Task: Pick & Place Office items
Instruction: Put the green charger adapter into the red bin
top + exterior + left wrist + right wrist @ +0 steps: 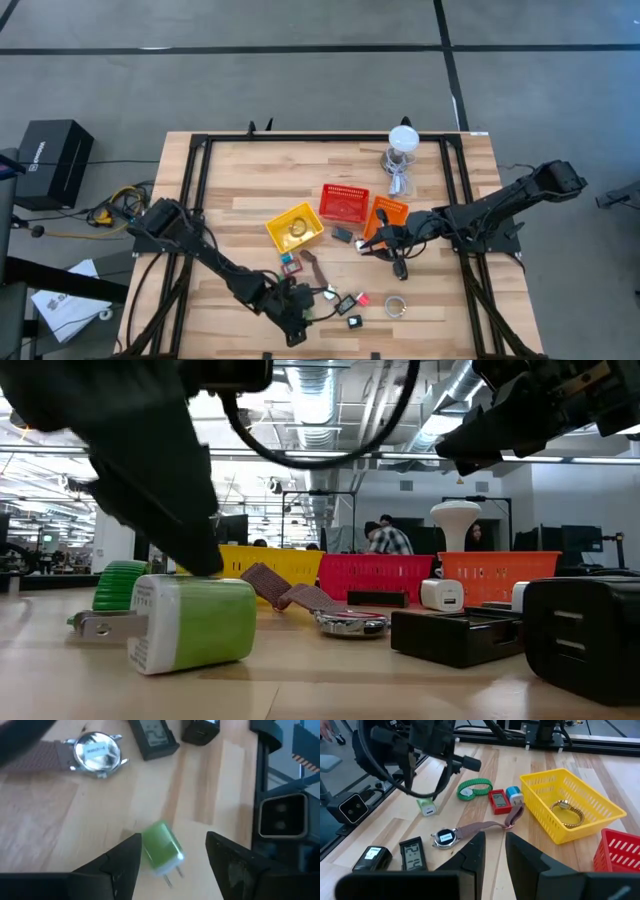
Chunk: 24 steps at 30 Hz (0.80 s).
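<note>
Jaws apart on the left gripper (172, 855), hovering low over the front edge of the table (240, 175), with the green charger (161, 847) lying on its side between the two fingers, prongs toward the camera, not yet touched as far as I can tell; step looks like the grasp approach on that charger, next move calls for dropping a bit further and closing square on the green body, not the prongs. Just beyond it sit the brown-strap watch (95, 752), a small black clock (155, 735) and a black box (200, 731). Further right on the table: yellow basket (294, 228) with a gold watch in it, red basket (344, 203), orange basket (386, 215). Right gripper (492, 852) hangs above the table by the orange basket, jaws slightly apart with nothing between them, waiting; its view shows a green band (475, 788), red item (499, 800) and blue-white plug (515, 796) still loose on the wood
</note>
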Motion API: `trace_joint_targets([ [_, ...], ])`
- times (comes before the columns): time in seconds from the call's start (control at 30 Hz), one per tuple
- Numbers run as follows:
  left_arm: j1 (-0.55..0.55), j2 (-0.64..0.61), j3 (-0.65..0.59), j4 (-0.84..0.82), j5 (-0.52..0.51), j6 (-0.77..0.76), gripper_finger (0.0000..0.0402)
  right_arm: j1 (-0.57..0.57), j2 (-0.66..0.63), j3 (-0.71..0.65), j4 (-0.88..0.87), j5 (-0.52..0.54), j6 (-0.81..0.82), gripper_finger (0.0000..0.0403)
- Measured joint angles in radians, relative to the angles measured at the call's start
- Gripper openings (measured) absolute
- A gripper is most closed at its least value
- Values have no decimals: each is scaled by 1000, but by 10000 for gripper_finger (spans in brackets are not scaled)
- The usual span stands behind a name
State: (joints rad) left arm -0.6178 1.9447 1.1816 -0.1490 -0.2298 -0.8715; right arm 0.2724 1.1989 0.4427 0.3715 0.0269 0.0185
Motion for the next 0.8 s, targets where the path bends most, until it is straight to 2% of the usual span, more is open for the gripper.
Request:
trace_joint_targets([
  [0.4,-5,48,0,3,-2,33,215,-1,0,0,3,0,-3,68],
  [0.8,-20,52,-15,-47,-10,266,202,-1,0,0,3,0,-2,68],
])
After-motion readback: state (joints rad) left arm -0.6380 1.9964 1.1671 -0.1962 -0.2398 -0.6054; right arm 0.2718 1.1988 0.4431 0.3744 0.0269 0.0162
